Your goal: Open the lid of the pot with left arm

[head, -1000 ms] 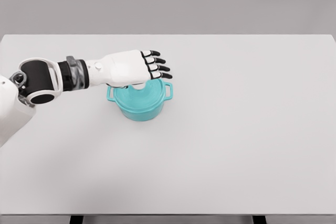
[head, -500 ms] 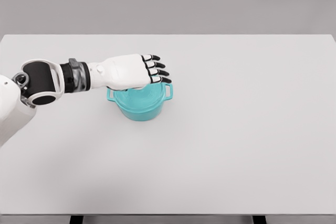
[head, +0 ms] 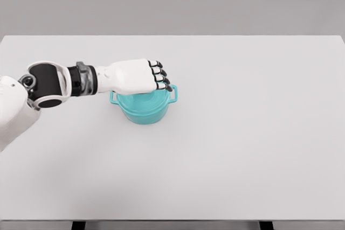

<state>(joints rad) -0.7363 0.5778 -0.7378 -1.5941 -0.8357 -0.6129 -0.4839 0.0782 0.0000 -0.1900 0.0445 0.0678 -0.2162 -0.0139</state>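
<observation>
Lid [head: 144,99] and left hand [head: 135,76] form the relation my coming move depends on: the hand lies directly over the teal pot [head: 144,109], palm down, covering the far and centre part of the lid, so the lid sits straight beneath it, not off to either side. The fingers [head: 160,76] curl downward over the right part of the lid, their dark tips near the pot's right side handle [head: 172,92]. I cannot see the lid knob, which the palm hides, so I cannot tell whether the fingers have closed on it or merely rest above it. The lid appears seated on the pot, so I judge the opening not yet done.

The pot has no marked long axis apart from its two side handles, which lie left [head: 114,97] to right. The left arm [head: 59,82] enters from the left edge and is the only arm in view; the right one does not show.

The pot stands left of centre on a plain white surface [head: 242,149]. I see nothing else standing on it. A straight upward lift looks unobstructed, provided the grip on the knob is secure. Behind the far edge is a grey wall [head: 215,4].
</observation>
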